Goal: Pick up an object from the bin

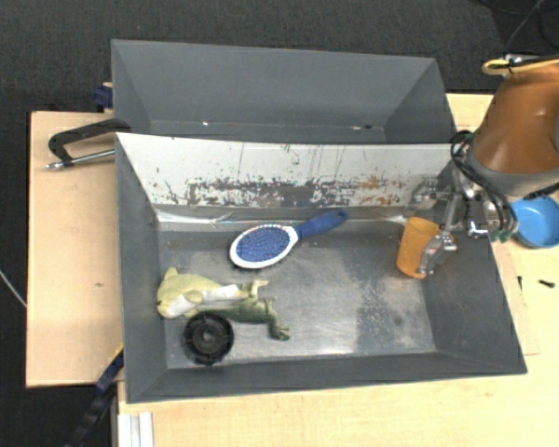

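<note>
Camera view: the pincer (440,248) hangs near the bin's (136,277) right wall, just beside an orange block (413,247). Whether it is spread cannot be told. Centre it over the block before closing.

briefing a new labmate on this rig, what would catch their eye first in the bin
Probably the orange cup-like block at the right side of the bin, with the gripper close beside it. Next comes the blue oval hairbrush near the back wall. At front left, a pale green toy animal lies next to a black round disc.
</note>
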